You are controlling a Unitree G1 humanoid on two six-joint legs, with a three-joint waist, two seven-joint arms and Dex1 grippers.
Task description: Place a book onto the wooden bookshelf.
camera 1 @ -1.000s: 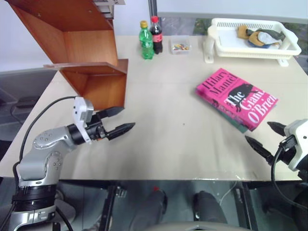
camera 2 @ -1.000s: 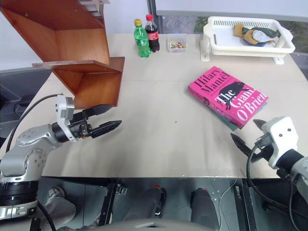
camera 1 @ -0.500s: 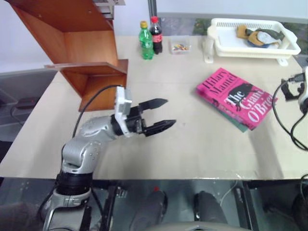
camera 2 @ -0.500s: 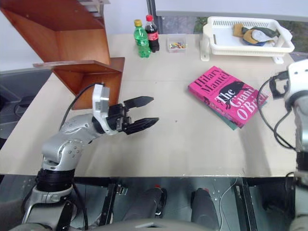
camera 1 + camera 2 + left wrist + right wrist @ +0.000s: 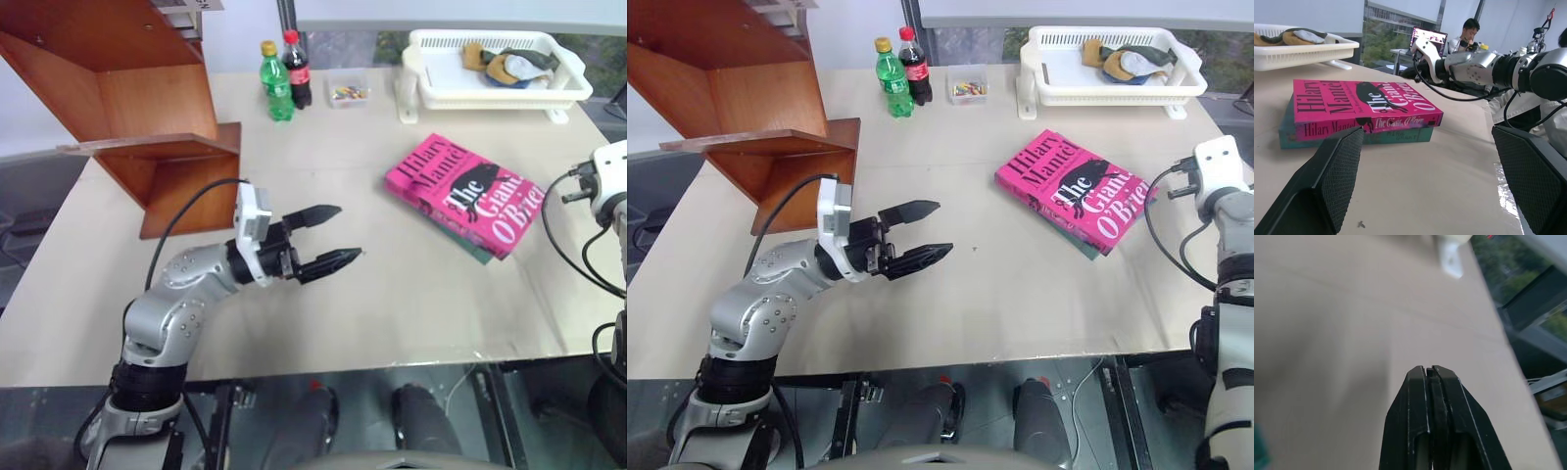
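Pink book (image 5: pixel 462 196) flat on tabletop (image 5: pixel 372 284), atop a teal book (image 5: pixel 1400 137). Left gripper (image 5: pixel 331 236) jaws spread wide, empty. Right gripper (image 5: pixel 1431 374) jaws clenched on nothing.

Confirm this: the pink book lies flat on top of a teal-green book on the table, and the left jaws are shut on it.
Not quite. The left gripper has its jaws open and apart from the pink book, as the left eye view shows. The book does lie flat on the teal-green book on the table.

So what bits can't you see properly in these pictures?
- teal-green book: the pink book lying on it hides its cover.
- wooden bookshelf: its top is cut off by the head views' edge.
- small box near the bottles: contents too small to tell.
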